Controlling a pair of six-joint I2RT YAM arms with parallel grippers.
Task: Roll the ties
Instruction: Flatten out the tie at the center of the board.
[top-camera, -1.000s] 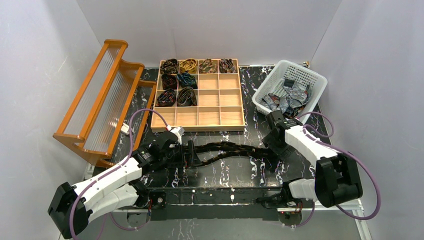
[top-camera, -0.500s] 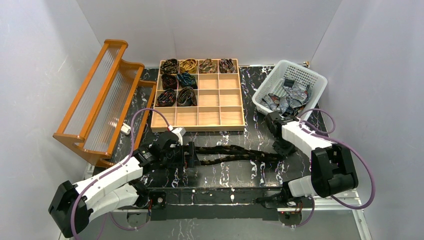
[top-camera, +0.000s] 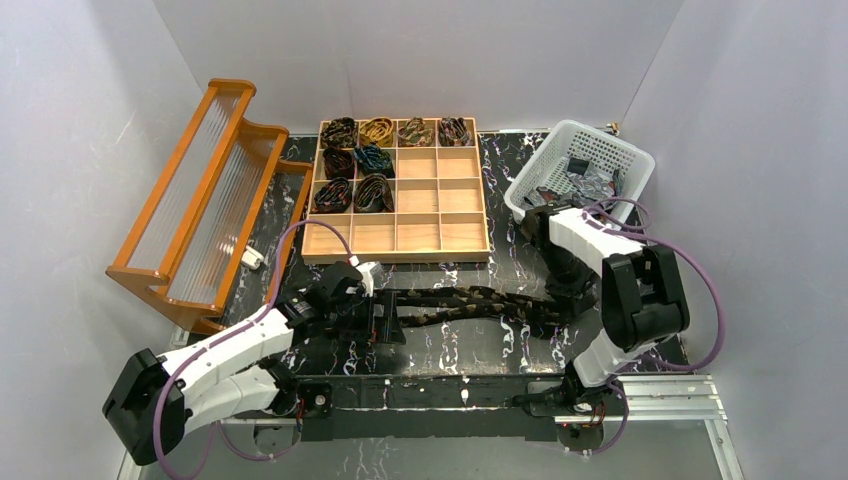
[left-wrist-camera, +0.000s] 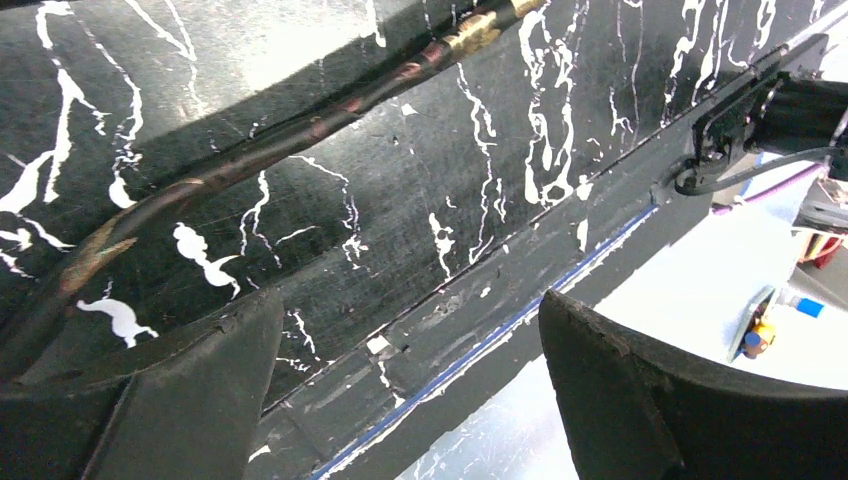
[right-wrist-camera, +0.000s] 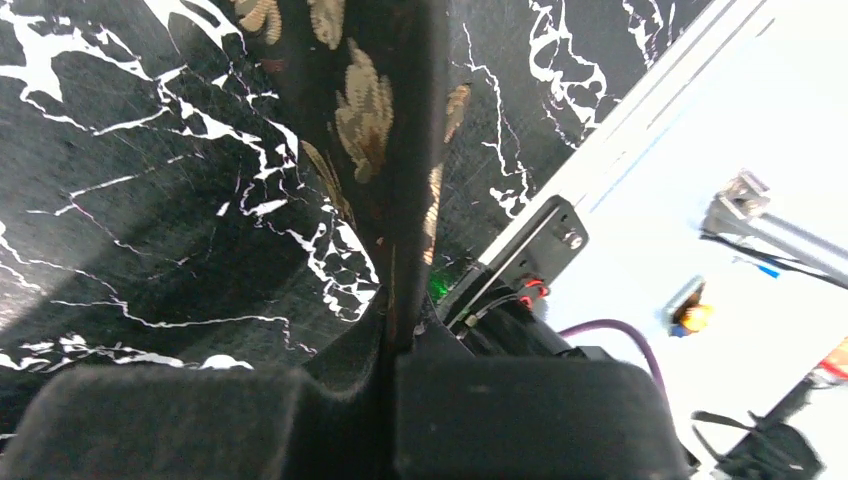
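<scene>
A long dark brown tie (top-camera: 470, 300) with a gold pattern lay stretched across the black marbled worktop (top-camera: 470, 345), running left to right between the two arms, at the near middle of the scene.

The right claw (top-camera: 567, 303) was pinched tight on the tie's right end. In the right wrist view the two dark fingers (right-wrist-camera: 200, 420) were pressed together with the patterned fabric (right-wrist-camera: 385, 120) caught on edge between them at the claw (right-wrist-camera: 395, 340) and running away over the worktop.

The left claw (top-camera: 385, 318) sat low at the tie's left end with its jaws spread wide and nothing between them. In the left wrist view bare worktop showed in the gap of the claw (left-wrist-camera: 410, 330), and the tie (left-wrist-camera: 250, 160) ran slantwise up to one finger (left-wrist-camera: 170, 400). Whether it touched that finger I could not tell.

Beyond the tie, at the far middle, stood a wooden tray (top-camera: 395, 256) divided into square compartments. Eight rolled ties (top-camera: 374, 192) filled its far-left cells: four in the far row, two in the next row, two in the third row counting the paired coils there as they showed.

At the far right sat a white mesh basket (top-camera: 630, 165) holding loose grey-silver ties (top-camera: 590, 182). On the left leaned an orange wooden rack (top-camera: 190, 190) with ribbed clear panels.
</scene>
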